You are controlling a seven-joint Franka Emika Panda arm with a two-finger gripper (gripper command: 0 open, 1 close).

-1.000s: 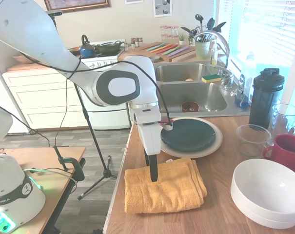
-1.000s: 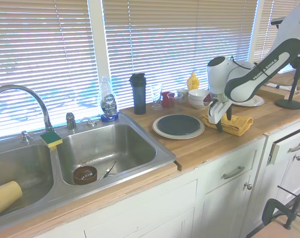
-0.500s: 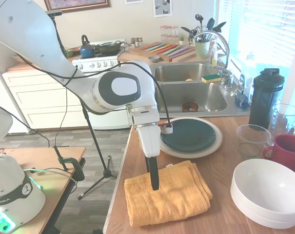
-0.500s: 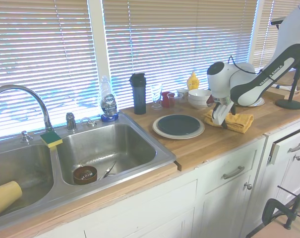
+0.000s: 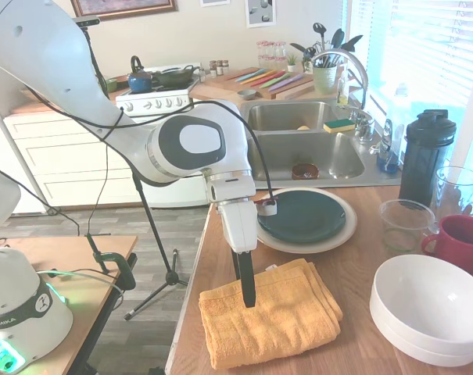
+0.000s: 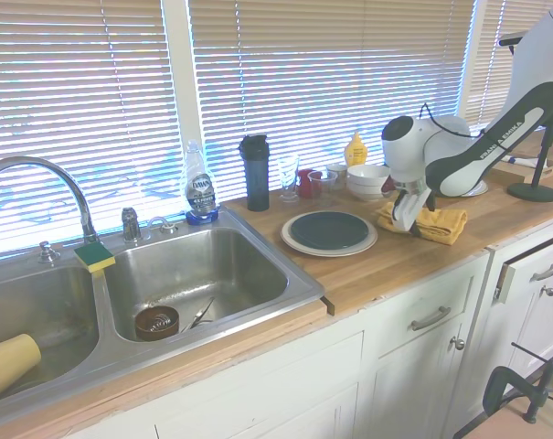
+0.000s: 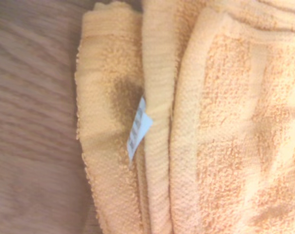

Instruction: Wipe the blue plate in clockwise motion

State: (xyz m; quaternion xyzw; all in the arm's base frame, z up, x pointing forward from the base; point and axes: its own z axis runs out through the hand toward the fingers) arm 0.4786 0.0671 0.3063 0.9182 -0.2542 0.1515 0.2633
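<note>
The blue plate (image 5: 302, 216) is dark, glossy and bare, and rests on a larger cream plate (image 5: 347, 226) on the wooden counter; it also shows as the blue plate (image 6: 329, 229) beside the sink. A folded orange towel (image 5: 283, 320) lies just in front of it, along the counter. My gripper (image 5: 248, 301) points down at a slant with its tip pressed into the towel's left part, a hand's width short of the plate. In the second exterior view the gripper (image 6: 406, 227) stands on the towel (image 6: 441, 224). The wrist view is filled by towel folds (image 7: 225, 122) and a white label (image 7: 139, 127).
Stacked white bowls (image 5: 431, 308) sit right of the towel. Behind them are a red mug (image 5: 461, 241), a clear glass bowl (image 5: 404, 223) and a dark shaker bottle (image 5: 426, 156). The steel sink (image 5: 314, 152) lies beyond the plates. The counter's edge (image 5: 191, 312) drops off left of the towel.
My gripper has shifted along the counter, away from the plate, and the towel slid and skewed along with it. Most of that happened in the first half second.
</note>
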